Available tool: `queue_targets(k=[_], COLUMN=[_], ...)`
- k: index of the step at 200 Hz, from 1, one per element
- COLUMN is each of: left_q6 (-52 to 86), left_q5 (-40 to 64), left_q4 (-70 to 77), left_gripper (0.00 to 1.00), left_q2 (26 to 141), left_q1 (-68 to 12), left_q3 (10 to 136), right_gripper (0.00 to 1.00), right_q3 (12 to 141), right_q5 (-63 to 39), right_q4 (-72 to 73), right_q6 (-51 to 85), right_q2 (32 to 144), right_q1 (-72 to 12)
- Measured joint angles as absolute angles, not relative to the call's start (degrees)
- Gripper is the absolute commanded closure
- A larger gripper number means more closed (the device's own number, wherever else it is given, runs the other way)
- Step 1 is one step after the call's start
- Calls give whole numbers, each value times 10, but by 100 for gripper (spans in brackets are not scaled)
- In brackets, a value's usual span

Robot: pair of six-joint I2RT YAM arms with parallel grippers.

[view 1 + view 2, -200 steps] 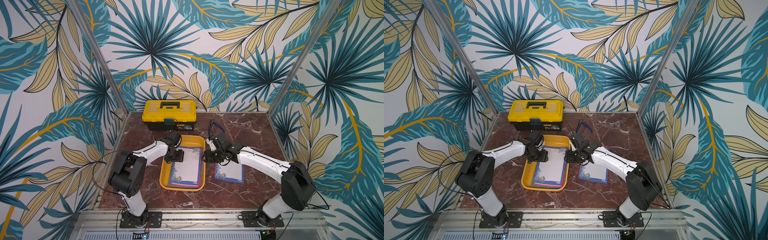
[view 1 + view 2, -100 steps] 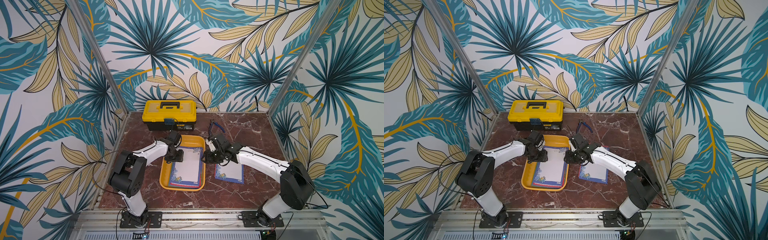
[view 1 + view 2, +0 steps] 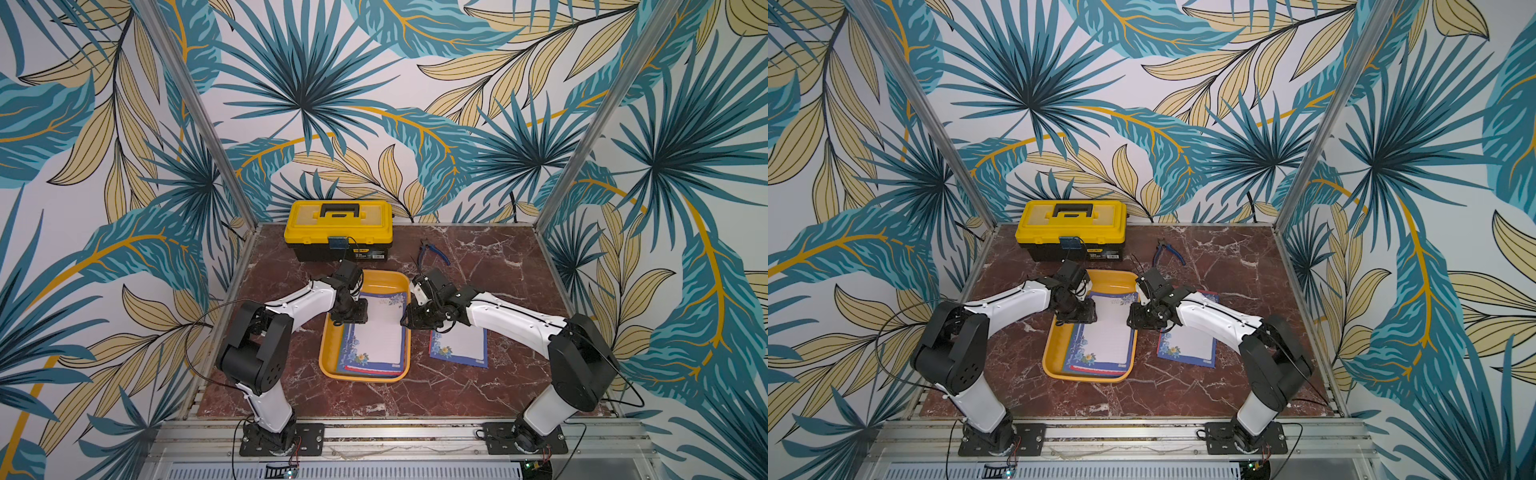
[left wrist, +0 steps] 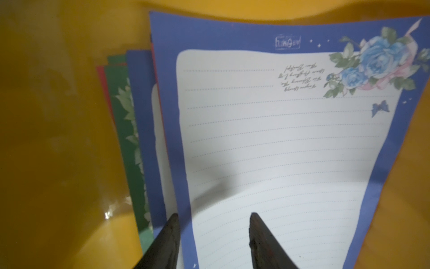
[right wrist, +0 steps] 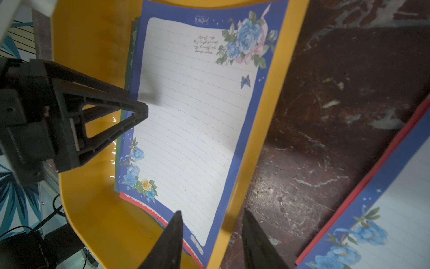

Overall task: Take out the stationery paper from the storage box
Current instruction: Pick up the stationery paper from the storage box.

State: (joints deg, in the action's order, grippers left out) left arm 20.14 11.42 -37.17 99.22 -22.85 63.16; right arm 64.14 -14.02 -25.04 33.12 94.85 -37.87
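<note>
Jaws of both arms have narrowed yet stand part-spread, each pair straddling an edge of the top stationery paper, which lies in the storage box; pinch judged imminent, nothing lifted.

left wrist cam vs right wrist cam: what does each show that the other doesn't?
Left wrist only: a wide strip of the green leaf-print sheet, fanned out beside the top blue floral sheet.
Right wrist only: the right gripper, open, one fingertip over the sheet, one past the storage box rim; marble table; sheets lying outside the box.
Both: that top sheet in the box, and the left gripper, open at its edge.
</note>
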Motion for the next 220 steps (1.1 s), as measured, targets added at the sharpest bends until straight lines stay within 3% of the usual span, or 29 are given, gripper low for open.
queue_targets(k=[44,84,220], left_q6=[204,204,229], left_q5=[122,129,169], left_q4=[-372,-372,-372], left_gripper=[53,54,54], left_q2=[992,992,991], left_q1=[-228,-228,-228], left_q3=[632,641,649], right_gripper=[78,85,85], right_q3=[641,641,641], right_q5=[-147,-151,-149], right_q4=[-243,-235,-224], right_q6=[340,343,345], right_q2=[951,954,971], right_q1=[-379,-379,-379])
